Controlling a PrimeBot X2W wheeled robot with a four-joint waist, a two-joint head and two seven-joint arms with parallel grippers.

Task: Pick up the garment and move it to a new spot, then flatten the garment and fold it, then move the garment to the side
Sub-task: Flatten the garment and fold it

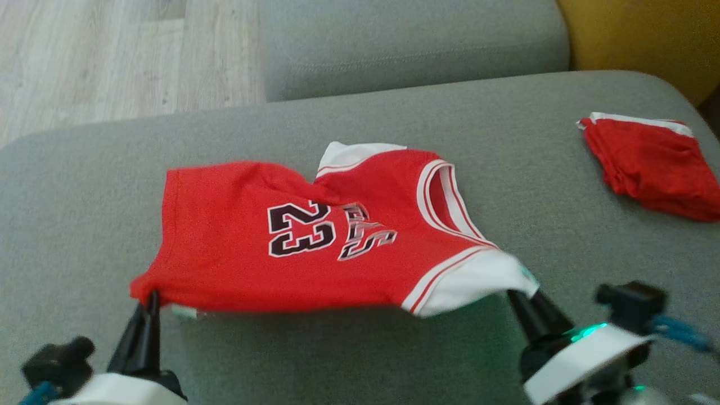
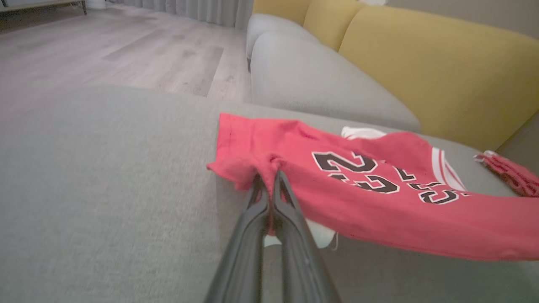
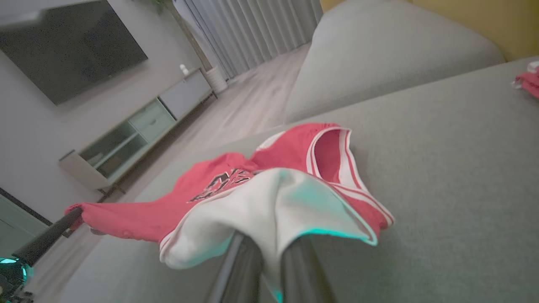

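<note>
Presently: one jersey [image 1: 292,236] — red knit, white-banded neck, black "23" on the chest. Judged soft, light and limp; it sags between its holds, so corners and hems are the sound places to take it. Left gripper [image 1: 151,301] pinched on the hem corner; right gripper [image 1: 520,298] clamped on the white sleeve. Near edge lifted off the grey woven sofa cushion [image 1: 84,197] — far edge resting on it. Folded red cloth [image 1: 658,169] lies well apart.

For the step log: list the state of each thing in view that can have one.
Red 23 jersey: near edge raised, pulled taut, creased mid-chest.
Left gripper: shut on jersey's hem corner.
Right gripper: shut on jersey's white sleeve.
Folded red garment: lying on the gray cushion, untouched.
</note>
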